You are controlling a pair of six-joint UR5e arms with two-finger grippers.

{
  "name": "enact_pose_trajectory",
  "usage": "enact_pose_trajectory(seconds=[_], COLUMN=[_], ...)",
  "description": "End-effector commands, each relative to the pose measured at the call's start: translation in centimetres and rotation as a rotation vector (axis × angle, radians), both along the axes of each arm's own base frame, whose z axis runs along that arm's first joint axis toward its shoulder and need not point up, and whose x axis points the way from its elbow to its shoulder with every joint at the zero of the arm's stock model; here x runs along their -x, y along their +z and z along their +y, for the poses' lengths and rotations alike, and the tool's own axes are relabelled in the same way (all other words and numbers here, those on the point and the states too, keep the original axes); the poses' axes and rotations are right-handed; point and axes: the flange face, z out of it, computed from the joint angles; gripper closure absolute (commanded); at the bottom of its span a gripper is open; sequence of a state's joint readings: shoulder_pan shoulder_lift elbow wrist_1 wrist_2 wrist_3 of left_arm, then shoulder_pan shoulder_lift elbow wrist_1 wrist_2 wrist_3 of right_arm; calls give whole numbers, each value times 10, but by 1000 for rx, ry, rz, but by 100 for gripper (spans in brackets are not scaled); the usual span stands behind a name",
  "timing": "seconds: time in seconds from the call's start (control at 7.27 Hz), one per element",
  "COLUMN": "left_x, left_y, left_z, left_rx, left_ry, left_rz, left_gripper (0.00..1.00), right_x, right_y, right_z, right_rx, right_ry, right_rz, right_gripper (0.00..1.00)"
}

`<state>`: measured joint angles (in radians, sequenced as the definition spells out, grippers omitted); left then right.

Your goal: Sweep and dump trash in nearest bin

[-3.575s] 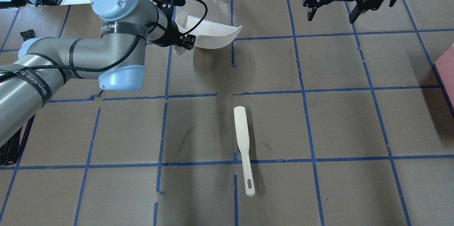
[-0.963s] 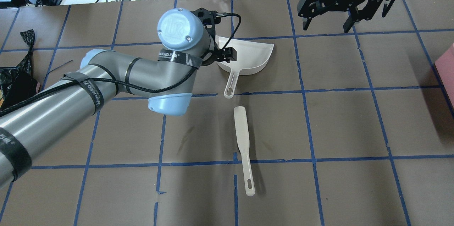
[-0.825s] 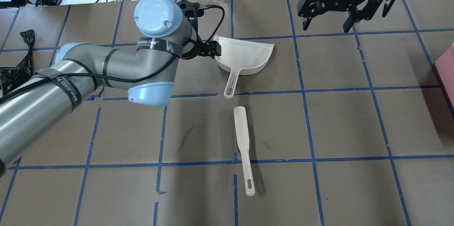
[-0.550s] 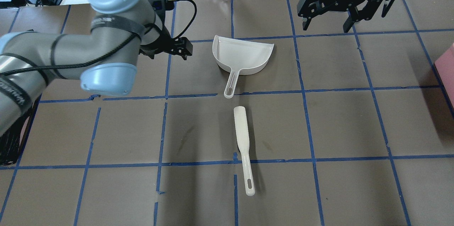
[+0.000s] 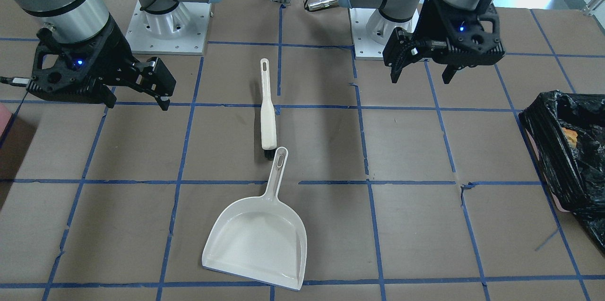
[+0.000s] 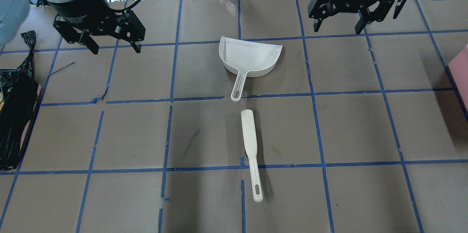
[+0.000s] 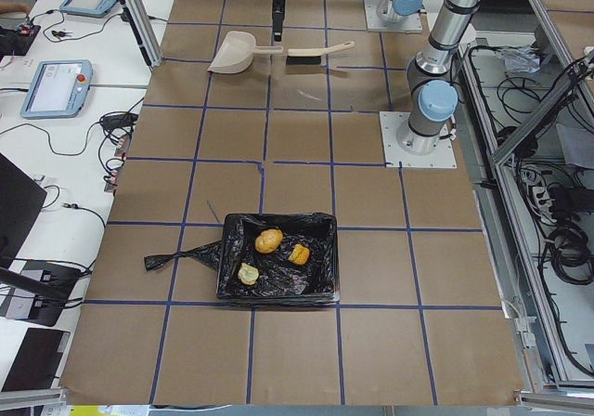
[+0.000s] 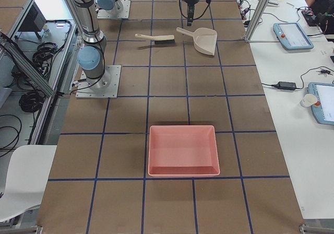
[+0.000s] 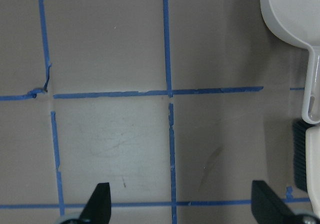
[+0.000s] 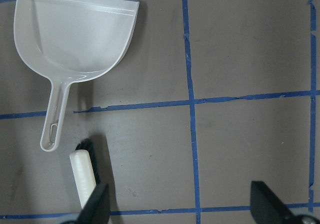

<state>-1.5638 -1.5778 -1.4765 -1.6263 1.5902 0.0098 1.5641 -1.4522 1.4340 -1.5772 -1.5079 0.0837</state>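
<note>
The trash, a brown potato-like lump (image 7: 269, 240) and orange and pale peel chunks, lies inside the black-bagged bin (image 7: 278, 221), which also shows at the overhead view's left edge (image 6: 14, 116). A white dustpan (image 6: 250, 57) lies empty and flat on the table, with a white brush (image 6: 250, 149) just below its handle. My left gripper (image 6: 116, 49) is open and empty, well left of the dustpan. My right gripper (image 6: 336, 29) is open and empty, to the dustpan's right and further back.
A pink tray (image 8: 182, 150) sits at the table's right end and shows at the overhead view's right edge (image 6: 460, 68). The brown table (image 6: 347, 127) carries a blue tape grid. The arm bases (image 5: 165, 22) stand at the robot's side of the table.
My left gripper set the dustpan flat on the table, let go of it and drew away to the left. The brush and the right gripper stayed in place.
</note>
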Motion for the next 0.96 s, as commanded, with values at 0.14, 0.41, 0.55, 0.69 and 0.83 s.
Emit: enact_pose_trajectory(seconds=[0.14,0.41,0.55,0.69,0.83], left_x=[0,0,1,0,1], left_y=[2,-2,-2,-3,-3], left_z=[-2,-3,-2,-2,-2], left_rx=[-7,-12,-12,-13,-13], left_ry=[0,0,-2,0,-2], left_rz=[1,1,3,3,3], left_gripper=[0,0,0,0,0], right_x=[14,13,13,13,13], right_y=[-13,-10,-10,-12,-11], right_z=[-2,0,0,-2,0], right_rx=[5,12,12,13,11], right_ry=[-34,-33,-33,-33,-34], right_rz=[58,59,59,56,58], right_gripper=[0,0,0,0,0])
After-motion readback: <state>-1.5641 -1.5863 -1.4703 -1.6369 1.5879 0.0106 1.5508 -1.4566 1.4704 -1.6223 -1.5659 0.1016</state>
